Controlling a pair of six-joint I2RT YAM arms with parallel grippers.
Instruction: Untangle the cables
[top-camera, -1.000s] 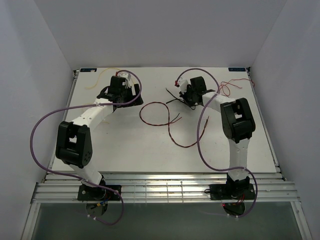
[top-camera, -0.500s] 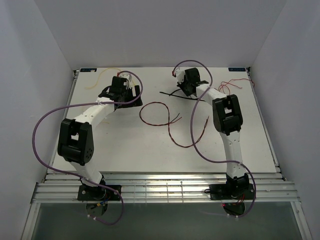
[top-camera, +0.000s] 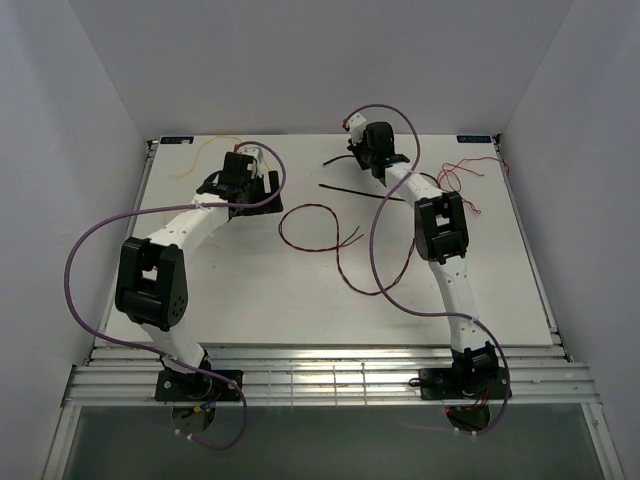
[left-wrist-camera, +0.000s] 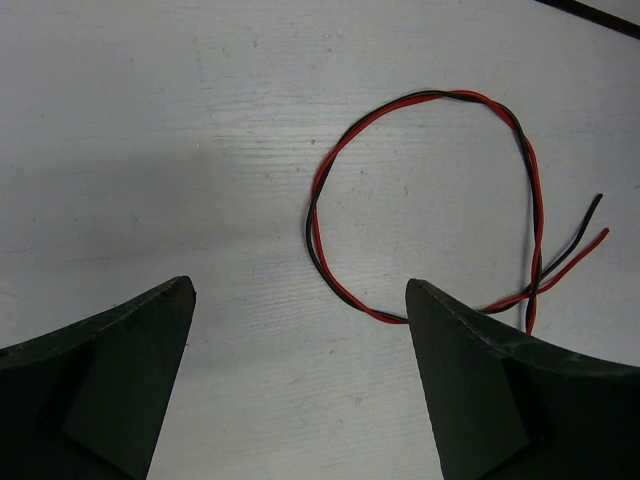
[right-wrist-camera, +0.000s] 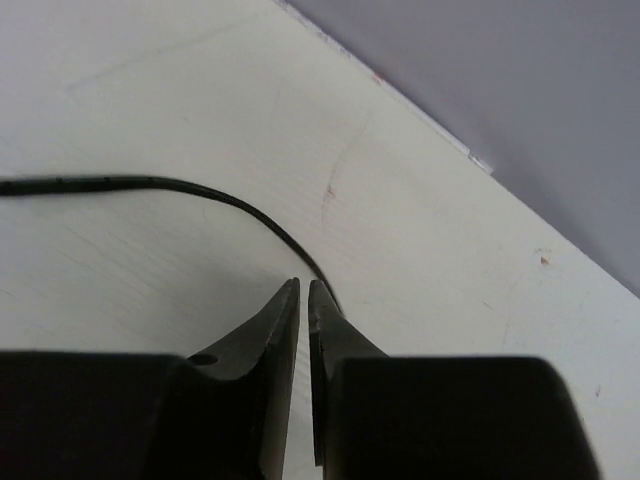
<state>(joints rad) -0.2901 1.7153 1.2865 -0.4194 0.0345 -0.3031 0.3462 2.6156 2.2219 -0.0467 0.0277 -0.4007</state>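
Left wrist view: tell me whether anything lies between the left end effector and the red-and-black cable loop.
Nothing visible does. Only bare table separates the open left end effector from the red-and-black cable loop. The loop lies flat just ahead, and its near edge only appears to meet one finger in this view.

Your left arm (top-camera: 190, 228) and right arm (top-camera: 455, 290): white tube links, black boxy joint housings. Thick purple cable (top-camera: 72, 270) bows out at 9 o'clock of left arm; second purple cable (top-camera: 378, 250) loops at 9 o'clock of right arm. Black bases (top-camera: 195, 382) at 6 o'clock, small coloured wires beneath. Dark matte wedges for left fingers (left-wrist-camera: 110, 380); black tapered blades for right fingers (right-wrist-camera: 260, 340), one small hole.
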